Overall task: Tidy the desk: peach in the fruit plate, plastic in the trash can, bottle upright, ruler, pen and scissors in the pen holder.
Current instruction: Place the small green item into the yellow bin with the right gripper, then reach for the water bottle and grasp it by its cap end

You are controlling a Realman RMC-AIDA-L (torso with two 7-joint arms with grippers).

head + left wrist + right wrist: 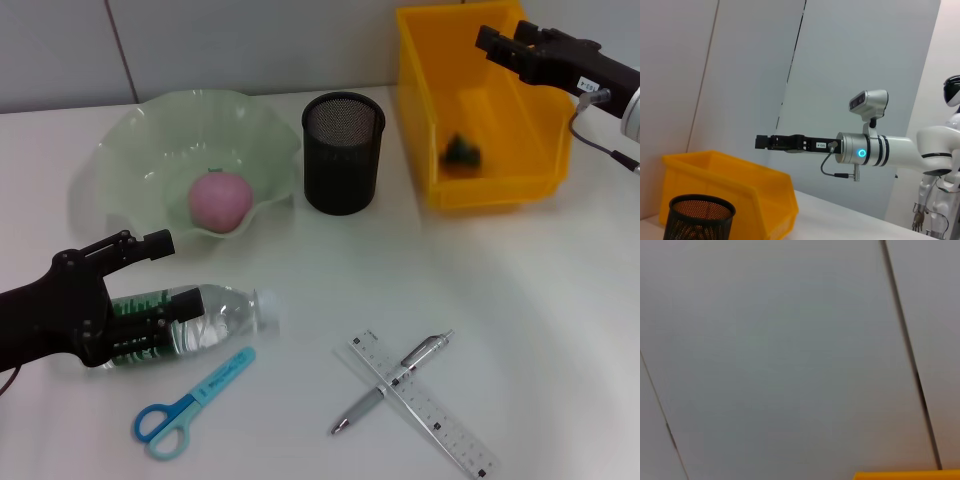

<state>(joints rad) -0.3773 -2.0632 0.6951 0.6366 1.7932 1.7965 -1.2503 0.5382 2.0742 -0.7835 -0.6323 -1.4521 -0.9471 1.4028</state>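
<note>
Currently the pen holder (343, 152) serves as reference on the white counter (520, 300). To its left, nearly touching, sits the fruit plate (140, 140), with the peach (220, 200) resting in its bowl on the side toward the robot. To the holder's right, a little apart, stands the trash can (440, 110); a small dark green item (461, 150) lies on its floor, too small to identify.

Left pincer (150, 300): well forward-left of the pen holder, well above the counter. Its fingers are spread above the bottle (215, 315), which lies on its side with cap pointing right. Both fingers sit clear of the bottle.

Right pincer (490, 42): raised over the far right rim of the trash can, up and right of the pen holder. Fingers are partly open, holding nothing. Same pincer (762, 142) appears in the left wrist view above the yellow bin.

Scissors (190, 405): flat on counter, forward-left of the holder, just beside the bottle on the robot's side.

Ruler (425, 405) and pen (392, 383): forward-right of the holder, crossed, pen lying over ruler.

Right wrist view: wall and a sliver of yellow only.
</note>
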